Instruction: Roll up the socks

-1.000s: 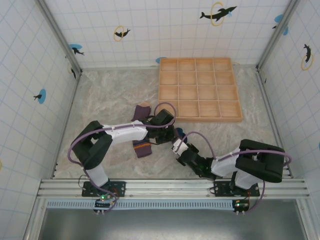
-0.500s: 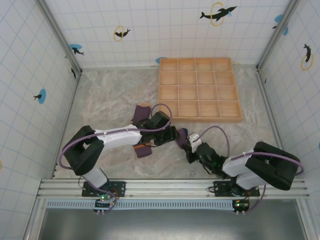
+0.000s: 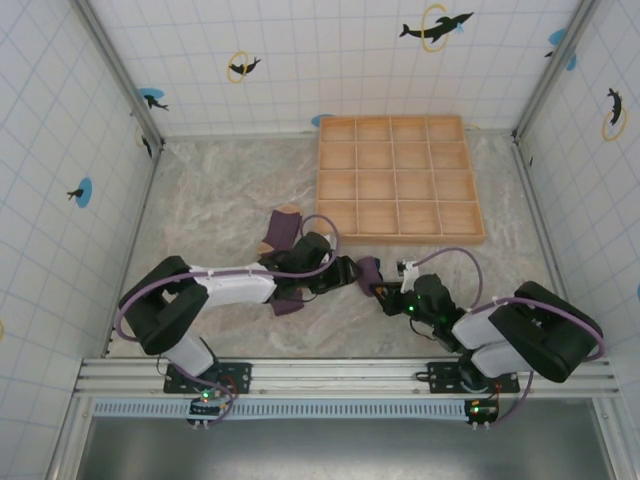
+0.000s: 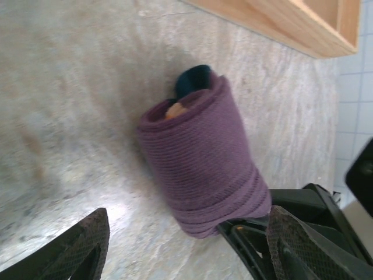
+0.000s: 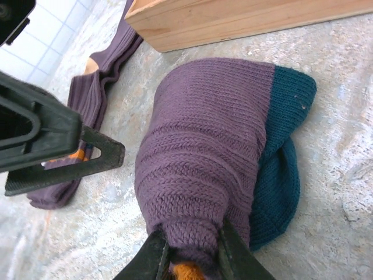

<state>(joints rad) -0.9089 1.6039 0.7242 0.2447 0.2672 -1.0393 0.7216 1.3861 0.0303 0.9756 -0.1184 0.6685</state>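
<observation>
Left gripper (image 3: 350, 273) has spread wide; right gripper (image 5: 189, 256) pinches the rolled sock (image 5: 201, 151), its length pointing toward the tray (image 5: 233, 20).

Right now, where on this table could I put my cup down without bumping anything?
Barest: the marble table between the left wall and the wooden tray, beyond the flat sock. Also the strip between the tray's near rim and the right arm. Crowded: the middle, where the left tool and right tool meet at the rolled sock.
</observation>
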